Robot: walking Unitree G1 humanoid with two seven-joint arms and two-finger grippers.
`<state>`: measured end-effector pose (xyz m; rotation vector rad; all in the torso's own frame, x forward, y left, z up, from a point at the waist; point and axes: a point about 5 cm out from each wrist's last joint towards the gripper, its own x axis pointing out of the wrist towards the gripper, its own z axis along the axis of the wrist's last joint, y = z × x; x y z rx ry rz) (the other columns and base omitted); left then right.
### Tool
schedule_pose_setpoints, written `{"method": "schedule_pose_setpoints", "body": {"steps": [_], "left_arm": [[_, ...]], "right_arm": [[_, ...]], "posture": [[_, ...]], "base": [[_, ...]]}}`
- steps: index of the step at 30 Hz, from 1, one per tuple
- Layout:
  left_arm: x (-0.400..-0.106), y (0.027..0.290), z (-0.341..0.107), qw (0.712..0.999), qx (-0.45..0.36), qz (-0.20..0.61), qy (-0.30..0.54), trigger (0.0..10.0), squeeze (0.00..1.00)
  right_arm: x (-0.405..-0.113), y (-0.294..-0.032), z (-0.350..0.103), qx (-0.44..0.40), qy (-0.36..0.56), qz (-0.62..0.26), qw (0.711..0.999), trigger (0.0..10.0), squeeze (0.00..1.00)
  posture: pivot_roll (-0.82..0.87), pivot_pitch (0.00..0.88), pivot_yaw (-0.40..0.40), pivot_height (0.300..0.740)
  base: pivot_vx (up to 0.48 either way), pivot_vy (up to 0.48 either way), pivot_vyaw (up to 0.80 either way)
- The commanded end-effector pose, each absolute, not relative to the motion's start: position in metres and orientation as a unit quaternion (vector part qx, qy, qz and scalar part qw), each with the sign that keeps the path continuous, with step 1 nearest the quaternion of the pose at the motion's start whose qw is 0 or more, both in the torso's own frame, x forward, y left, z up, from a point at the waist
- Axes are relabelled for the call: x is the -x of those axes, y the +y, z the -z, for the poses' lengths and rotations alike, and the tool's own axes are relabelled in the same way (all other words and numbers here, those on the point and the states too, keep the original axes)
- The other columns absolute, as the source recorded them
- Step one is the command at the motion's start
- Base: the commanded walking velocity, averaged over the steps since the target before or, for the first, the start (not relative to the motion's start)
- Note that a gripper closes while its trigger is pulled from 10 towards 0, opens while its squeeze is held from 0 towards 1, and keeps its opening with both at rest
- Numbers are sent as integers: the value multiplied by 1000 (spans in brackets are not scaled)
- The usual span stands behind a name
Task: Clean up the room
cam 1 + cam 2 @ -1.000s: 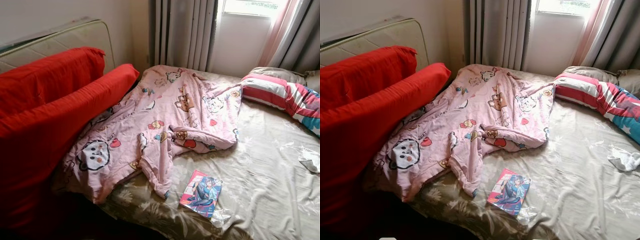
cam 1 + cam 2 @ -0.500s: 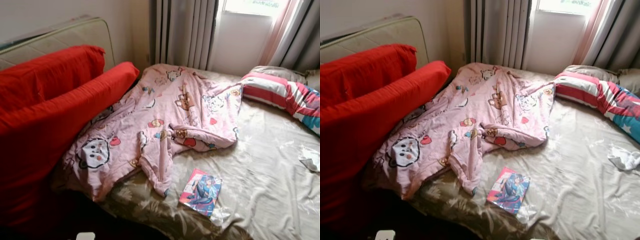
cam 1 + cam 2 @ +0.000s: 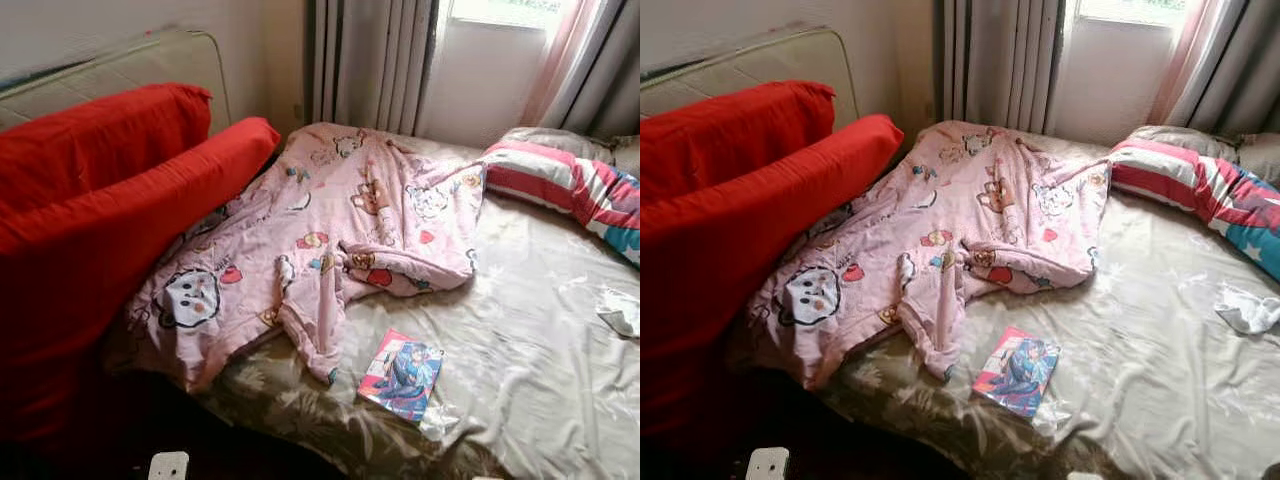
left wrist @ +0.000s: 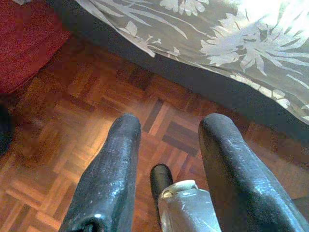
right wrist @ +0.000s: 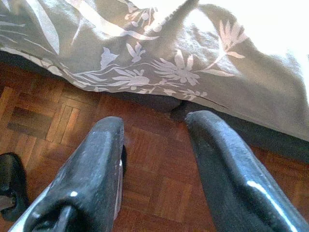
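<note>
Both arms hang idle over the parquet floor (image 4: 72,121); the left tool (image 4: 166,145) and right tool (image 5: 154,140) are held open and empty. The pink blanket (image 3: 330,230) lies crumpled on the bed (image 3: 540,330), the comic book (image 3: 402,373) near its edge. The bed should be approached squarely before reaching. No writing can be read.
</note>
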<state>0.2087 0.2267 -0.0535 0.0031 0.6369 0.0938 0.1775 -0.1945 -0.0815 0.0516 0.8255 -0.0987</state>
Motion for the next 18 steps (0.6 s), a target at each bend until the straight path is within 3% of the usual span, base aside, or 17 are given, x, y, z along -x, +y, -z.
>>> {"method": "schedule_pose_setpoints", "body": {"steps": [1, 10, 16, 18], "left_arm": [[-204, 227, 56, 947, 0, -47, 319, 10000, 0], [-207, 226, 54, 951, -1, -44, 305, 10000, 0], [-230, 229, 31, 974, -5, -48, 221, 10000, 0], [-248, 229, 9, 988, -9, -41, 151, 10000, 0]], "right_arm": [[-171, -196, 84, -32, 406, 57, 911, 10000, 0], [-186, -198, 76, -31, 372, 63, 926, 10000, 0], [-216, -200, 54, -30, 292, 51, 954, 10000, 0], [-239, -201, 33, -22, 220, 35, 975, 10000, 0]], "posture": [[29, 134, -37, 637], [27, 137, -36, 637], [26, 141, -37, 637], [23, 144, -40, 637]], "base": [[0, 0, 0], [0, 0, 0], [0, 0, 0], [0, 0, 0]]}}
